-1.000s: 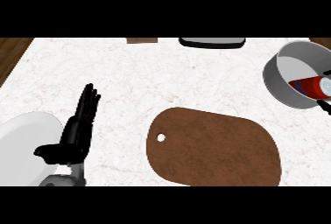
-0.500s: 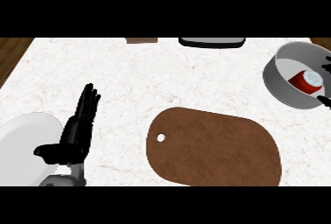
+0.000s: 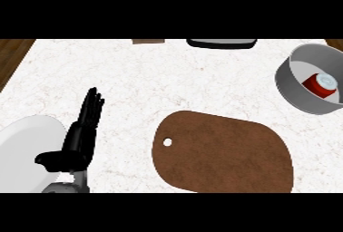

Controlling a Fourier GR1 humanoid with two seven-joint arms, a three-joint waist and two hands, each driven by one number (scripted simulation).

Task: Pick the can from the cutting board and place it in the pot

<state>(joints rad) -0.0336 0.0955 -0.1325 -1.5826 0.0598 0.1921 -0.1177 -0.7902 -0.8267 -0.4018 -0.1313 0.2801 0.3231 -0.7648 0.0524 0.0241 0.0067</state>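
At the far left of the frame a pale, rounded shape (image 3: 23,152) pokes in from the lower left edge; I can't tell what it is. Just beside it the left hand (image 3: 79,138) rests on the white marbled surface (image 3: 167,86), its black fingers (image 3: 92,102) straight and together, pointing toward the top of the frame and holding nothing, the thumb sticking out to the left near the bottom. Moving right, the brown cutting board (image 3: 224,154) lies flat in the lower middle, a small hole near its left edge, its top bare. Along the upper edge sit a small brown object (image 3: 147,41) and, right of it, a dark flat thing (image 3: 221,43), both cut off by the frame. At the upper right stands the grey pot (image 3: 298,95), partly cropped by the right edge, and the red can (image 3: 320,85) with its silvery top sits inside it. The right hand doesn't show anywhere.
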